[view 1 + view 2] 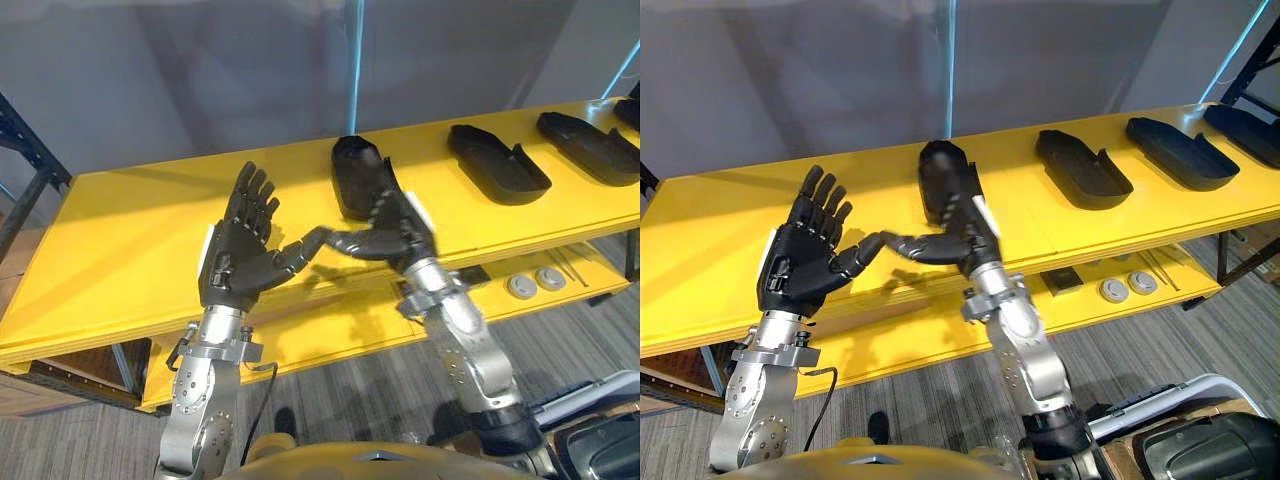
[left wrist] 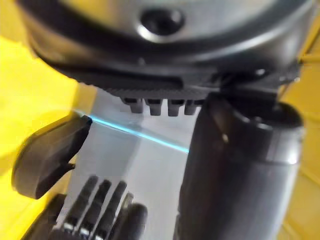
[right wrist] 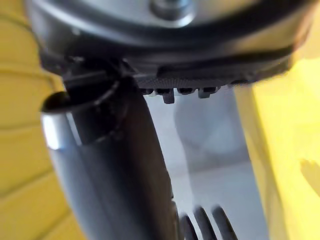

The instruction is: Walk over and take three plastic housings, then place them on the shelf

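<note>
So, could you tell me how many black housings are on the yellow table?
4, in a row on the table: first housing behind the right hand, second housing to its right, third housing further right, fourth housing cut by the view's edge; more may lie beyond.

I can't read any text, labels, brands, numbers or signs anywhere in these views.
</note>
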